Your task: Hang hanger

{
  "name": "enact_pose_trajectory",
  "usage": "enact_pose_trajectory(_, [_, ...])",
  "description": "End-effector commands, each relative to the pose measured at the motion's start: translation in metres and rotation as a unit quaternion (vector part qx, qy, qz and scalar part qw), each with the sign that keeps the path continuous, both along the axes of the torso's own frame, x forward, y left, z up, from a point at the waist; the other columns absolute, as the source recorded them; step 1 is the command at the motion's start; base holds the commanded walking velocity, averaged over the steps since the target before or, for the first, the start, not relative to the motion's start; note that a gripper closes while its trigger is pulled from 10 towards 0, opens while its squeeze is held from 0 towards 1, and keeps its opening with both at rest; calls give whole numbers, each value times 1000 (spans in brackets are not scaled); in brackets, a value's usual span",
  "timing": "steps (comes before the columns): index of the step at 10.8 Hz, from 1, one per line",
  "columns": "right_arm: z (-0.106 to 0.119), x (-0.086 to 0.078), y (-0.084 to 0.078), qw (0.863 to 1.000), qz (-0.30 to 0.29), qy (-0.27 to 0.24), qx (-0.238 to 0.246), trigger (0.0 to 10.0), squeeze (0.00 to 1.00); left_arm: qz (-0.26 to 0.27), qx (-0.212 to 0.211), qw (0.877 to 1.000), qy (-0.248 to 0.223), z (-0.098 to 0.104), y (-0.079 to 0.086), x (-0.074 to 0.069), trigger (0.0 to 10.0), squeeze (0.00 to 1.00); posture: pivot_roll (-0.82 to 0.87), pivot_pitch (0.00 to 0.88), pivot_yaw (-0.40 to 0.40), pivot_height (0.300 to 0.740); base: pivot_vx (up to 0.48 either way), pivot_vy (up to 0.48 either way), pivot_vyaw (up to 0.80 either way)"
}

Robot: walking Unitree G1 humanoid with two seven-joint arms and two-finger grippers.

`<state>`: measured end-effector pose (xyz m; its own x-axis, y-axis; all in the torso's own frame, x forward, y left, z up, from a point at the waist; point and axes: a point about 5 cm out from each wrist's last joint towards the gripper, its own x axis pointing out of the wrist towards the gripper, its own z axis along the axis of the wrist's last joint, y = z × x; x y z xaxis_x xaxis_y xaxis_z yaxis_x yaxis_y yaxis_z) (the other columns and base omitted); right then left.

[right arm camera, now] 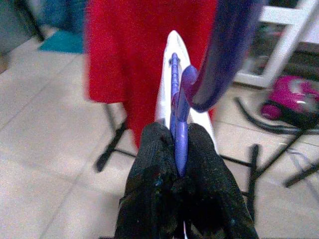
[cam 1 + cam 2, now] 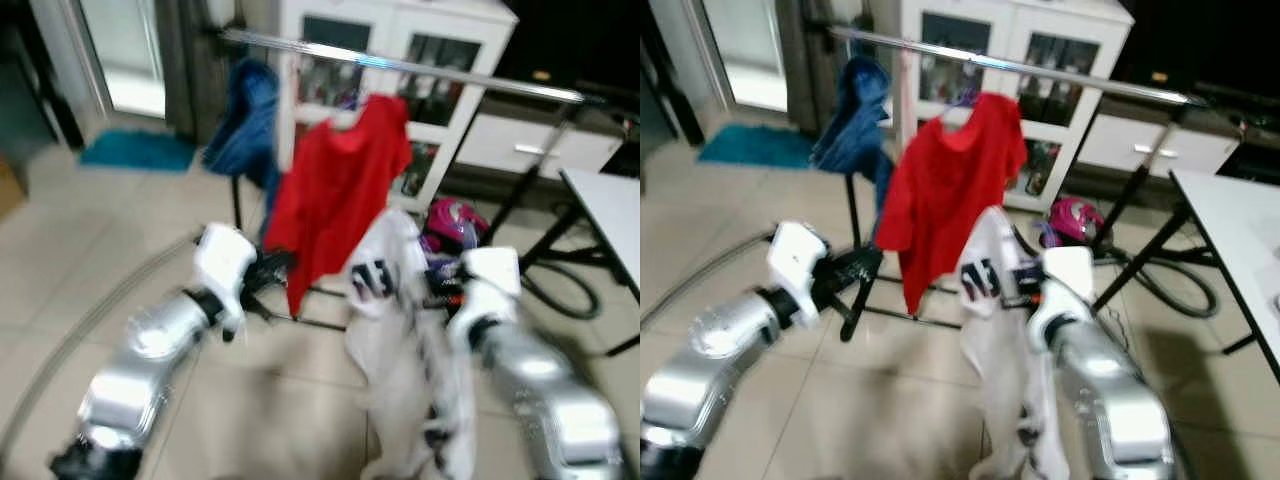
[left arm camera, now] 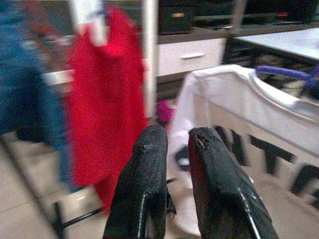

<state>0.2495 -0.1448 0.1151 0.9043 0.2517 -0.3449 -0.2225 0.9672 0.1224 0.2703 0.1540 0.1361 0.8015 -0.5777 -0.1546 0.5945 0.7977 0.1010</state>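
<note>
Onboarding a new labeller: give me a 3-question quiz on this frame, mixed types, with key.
1. True or false: the right gripper is shut on a purple hanger.
2. Multiple choice: which garment hangs on the rail next to the blue one? A) green jacket B) red shirt C) black coat
3. Fill in: the hanger in the right gripper carries a ____ shirt with dark lettering.

Key
1. True; the fingers pinch the hanger in the right wrist view.
2. B, the red shirt.
3. White; the white shirt drapes below the right gripper. The left gripper holds nothing, its fingers slightly apart.
</note>
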Motion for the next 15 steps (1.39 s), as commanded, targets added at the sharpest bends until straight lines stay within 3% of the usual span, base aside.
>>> enact_pose_trajectory(1, [11, 4, -7, 1000, -13, -27, -8, 10000, 0, -14, -1, 1000, -9, 3, -9, 3, 10000, 0, 52, 0, -93, 740, 0, -480, 0])
enact_pose_trajectory(2, [14, 7, -5, 999, -7, -37, -5, 10000, 0, -16, -22, 1000, -1, 3, -13, 7, 10000, 0, 49, 0, -91, 740, 0, 0, 0])
enact_pose_trajectory(3, [19, 10, -2, 999, 6, -52, -8, 10000, 0, -27, -48, 998, 13, 3, -17, 10, 10000, 157, 47, 0, -90, 740, 0, 0, 0])
enact_pose_trajectory(4, [27, 15, 1, 997, 25, -73, -20, 10000, 0, -51, -72, 995, 44, 0, -22, 15, 10000, 1000, 41, 0, -90, 740, 0, 0, 0])
enact_pose_trajectory(5, [37, 21, 5, 994, 47, -95, -35, 10000, 0, -69, -90, 990, 78, -4, -27, 22, 10000, 1000, 38, 0, -88, 740, 0, 0, 0])
enact_pose_trajectory(7, [57, 26, 16, 979, 101, -149, -97, 10000, 0, -124, -179, 969, 120, 7, -50, 38, 10000, 1000, 22, 0, -74, 740, 0, 0, 0])
enact_pose_trajectory(8, [60, 26, 19, 976, 109, -157, -104, 10000, 0, -131, -190, 964, 132, 7, -54, 41, 10000, 1000, 16, 0, -68, 740, 0, 0, 0])
enact_pose_trajectory(9, [64, 24, 24, 972, 121, -168, -115, 10000, 0, -155, -229, 949, 150, 9, -59, 44, 10000, 592, 9, 0, -60, 740, 0, 0, 0])
enact_pose_trajectory(10, [66, 23, 30, 968, 135, -174, -118, 10000, 0, -180, -249, 939, 154, 12, -63, 45, 10000, 0, 4, 0, -55, 740, 0, 0, 0])
enact_pose_trajectory(15, [77, 14, 39, 961, 175, -195, -94, 10000, 0, -189, -251, 936, 160, 9, -65, 60, 10000, 0, -23, 0, -30, 740, 0, 0, 0])
